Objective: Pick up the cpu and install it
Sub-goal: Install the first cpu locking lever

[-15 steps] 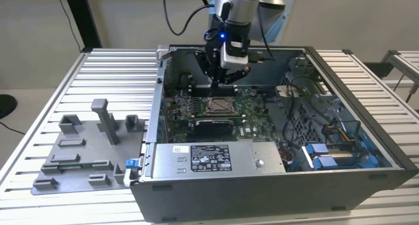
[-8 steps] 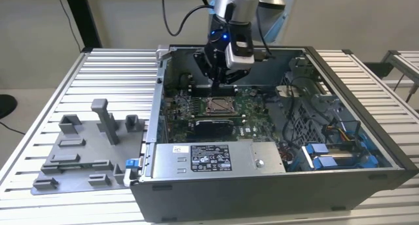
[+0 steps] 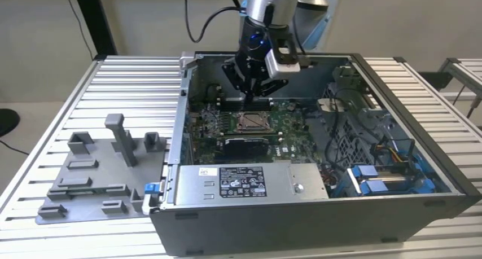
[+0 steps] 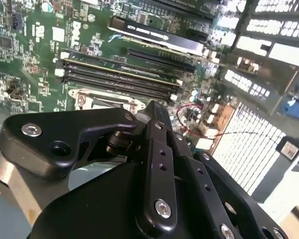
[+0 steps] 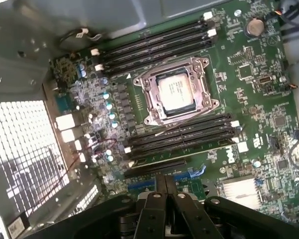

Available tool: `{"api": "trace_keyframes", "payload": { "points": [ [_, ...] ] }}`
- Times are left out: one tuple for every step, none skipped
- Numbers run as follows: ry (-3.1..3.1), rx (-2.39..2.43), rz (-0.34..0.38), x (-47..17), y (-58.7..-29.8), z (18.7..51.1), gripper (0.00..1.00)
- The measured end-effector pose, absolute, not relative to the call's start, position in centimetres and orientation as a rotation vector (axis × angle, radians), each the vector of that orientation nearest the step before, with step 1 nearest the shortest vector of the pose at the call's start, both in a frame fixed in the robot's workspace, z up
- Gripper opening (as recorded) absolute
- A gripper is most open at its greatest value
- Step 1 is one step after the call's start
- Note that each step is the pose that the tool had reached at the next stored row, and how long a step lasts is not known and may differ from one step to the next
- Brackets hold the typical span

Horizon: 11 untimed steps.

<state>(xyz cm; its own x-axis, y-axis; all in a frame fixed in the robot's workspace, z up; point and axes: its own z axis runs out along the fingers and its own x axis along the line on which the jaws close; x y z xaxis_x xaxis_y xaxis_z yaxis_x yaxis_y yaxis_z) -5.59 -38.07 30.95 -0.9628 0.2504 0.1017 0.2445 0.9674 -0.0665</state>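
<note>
Cpu [image 5: 175, 92] sits in its socket below the empty, closed gripper [image 5: 164, 191].

the cpu [image 5: 175, 92], a small flat square chip with a pale silver-grey metal top, lies level inside the dark socket frame [image 5: 150, 99] on the green motherboard [image 5: 249, 99]; exterior view too [image 3: 249, 121].

The cpu [image 5: 176, 94] is seen seated flat inside the socket frame [image 5: 177, 91] on the green motherboard [image 5: 249, 74], flanked by memory slots [image 5: 154, 42] at 11 o'clock and 5 o'clock — the black claw [image 5: 165, 199] lies at 6 o'clock of the chip, well apart.
</note>
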Motion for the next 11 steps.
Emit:
{"api": "trace_keyframes", "payload": {
  "points": [
    [-3.011, -0.352, 0.083, -5.59, -38.07, 30.95, 0.00],
    [-3.015, -0.323, 0.084, -5.59, -38.07, 30.95, 0.00],
    [-3.018, -0.296, 0.086, -5.59, -38.07, 30.95, 0.00],
    [-3.021, -0.269, 0.087, -5.59, -38.07, 30.95, 0.00],
    [-3.024, -0.242, 0.089, -5.59, -38.07, 30.95, 0.00],
    [-3.026, -0.214, 0.090, -5.59, -38.07, 30.95, 0.00],
    [-3.029, -0.187, 0.092, -5.59, -38.07, 30.95, 0.00],
    [-3.031, -0.159, 0.093, -5.59, -38.07, 30.95, 0.00],
    [-3.033, -0.129, 0.095, -5.59, -38.07, 30.95, 0.00],
    [-3.034, -0.102, 0.096, -5.59, -38.07, 30.95, 0.00],
    [-3.035, -0.076, 0.098, -5.59, -38.07, 30.95, 0.00]
  ]
}}
